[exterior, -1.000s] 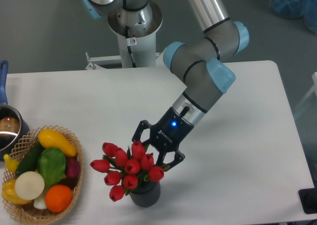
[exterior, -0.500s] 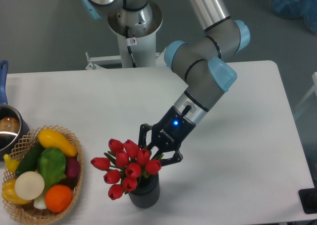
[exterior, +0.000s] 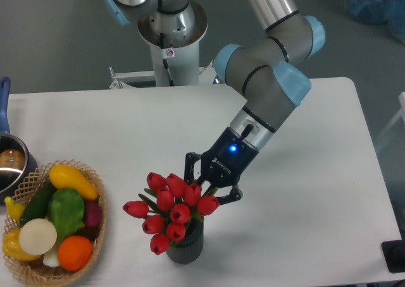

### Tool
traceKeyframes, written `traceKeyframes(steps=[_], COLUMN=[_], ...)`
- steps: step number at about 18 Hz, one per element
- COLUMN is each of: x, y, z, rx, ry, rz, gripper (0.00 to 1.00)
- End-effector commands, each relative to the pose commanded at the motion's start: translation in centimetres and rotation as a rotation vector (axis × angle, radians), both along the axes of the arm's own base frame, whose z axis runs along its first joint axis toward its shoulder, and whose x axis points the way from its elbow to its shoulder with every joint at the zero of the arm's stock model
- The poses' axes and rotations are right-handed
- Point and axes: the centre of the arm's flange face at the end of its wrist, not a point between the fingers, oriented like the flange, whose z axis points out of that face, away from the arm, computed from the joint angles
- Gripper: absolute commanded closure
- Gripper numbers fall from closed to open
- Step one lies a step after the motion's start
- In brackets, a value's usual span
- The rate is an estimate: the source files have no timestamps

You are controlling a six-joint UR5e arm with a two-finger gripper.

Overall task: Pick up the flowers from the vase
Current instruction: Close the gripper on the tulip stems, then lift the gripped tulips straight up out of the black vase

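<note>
A bunch of red tulip flowers (exterior: 169,210) with green leaves stands in a small dark grey ribbed vase (exterior: 185,249) near the table's front edge. The stems still go down into the vase's mouth. My gripper (exterior: 207,193) comes in from the upper right, its black fingers (exterior: 192,171) closed around the top right of the bunch. The fingertips are partly hidden behind the buds. The bunch leans a little to the left over the vase.
A wicker basket (exterior: 95,236) full of vegetables sits at the front left. Behind it, at the left edge, is a metal pot (exterior: 9,164) with a blue handle. The arm's base (exterior: 171,34) stands behind the table's far edge.
The fingers closed in on the bunch. Gripper and flowers have shifted a little to the right. The vase has stayed in place.
</note>
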Motion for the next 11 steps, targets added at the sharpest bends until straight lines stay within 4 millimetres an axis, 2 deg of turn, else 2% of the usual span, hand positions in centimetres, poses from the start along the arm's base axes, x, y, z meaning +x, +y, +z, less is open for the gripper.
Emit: traceKeyframes(steps=[2, 4, 6, 8, 11], x=[0.3, 0.8, 1.0, 1.6, 1.6], y=[0.0, -0.3, -0.3, -0.4, -0.5], z=[0.7, 2.2, 2.7, 4.2, 5.7], rx=[0.014, 0.035, 0.039, 0.051, 0.076], ry=[-0.01, -0.016, -0.016, -0.015, -0.023], rz=[-0.001, 0.003, 0.004, 0.007, 0.011], gripper=[0.97, 0.97, 0.97, 0.97, 0.97])
